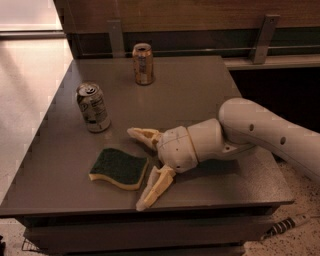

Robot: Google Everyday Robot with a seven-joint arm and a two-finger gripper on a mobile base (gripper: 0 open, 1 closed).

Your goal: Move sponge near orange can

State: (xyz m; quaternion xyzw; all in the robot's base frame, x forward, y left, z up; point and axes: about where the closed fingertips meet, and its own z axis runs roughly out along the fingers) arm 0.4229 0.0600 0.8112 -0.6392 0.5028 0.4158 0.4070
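A: Position of the end effector [136, 168]?

B: Low over the near part of the worktop [200, 90], pointing left. Spread wide: two tapering cream fingers [145, 136], matte and paler toward the tips, forking from a rounded off-white wrist housing [177, 149]. Nothing pinched.

A: And the sponge [117, 167]?

B: Flat on the worktop, right at the open mouth of the end effector, right end lying between the two fingers. Wavy-edged rectangle; rough dark green scouring top, soft yellow foam beneath, visible along the near edge. Near finger just beside the near right corner; touching or not, impossible to tell. Far finger just past the far right corner, slightly apart.

A: Farther out?

B: Past the sponge, ahead and to the far side of the end effector: a white-grey can [93, 107] with dark print, upright, cylindrical, dull metal top with a pull tab. Well beyond the far finger, close to the worktop's back edge: the orange can [143, 64], upright, shiny copper-orange wall, silver rim. Well apart from the sponge. Nearer to the sponge: the white-grey can.

A: Behind the end effector?

B: Thick, smooth, off-white arm [270, 132], tube-shaped with a rounded elbow, running off to the right past the worktop's edge. Worktop itself: flat grey-brown slab, smooth, faintly glossy, squared corners. Farthest back, dark wood panelling [190, 15] with grey metal uprights [262, 37].
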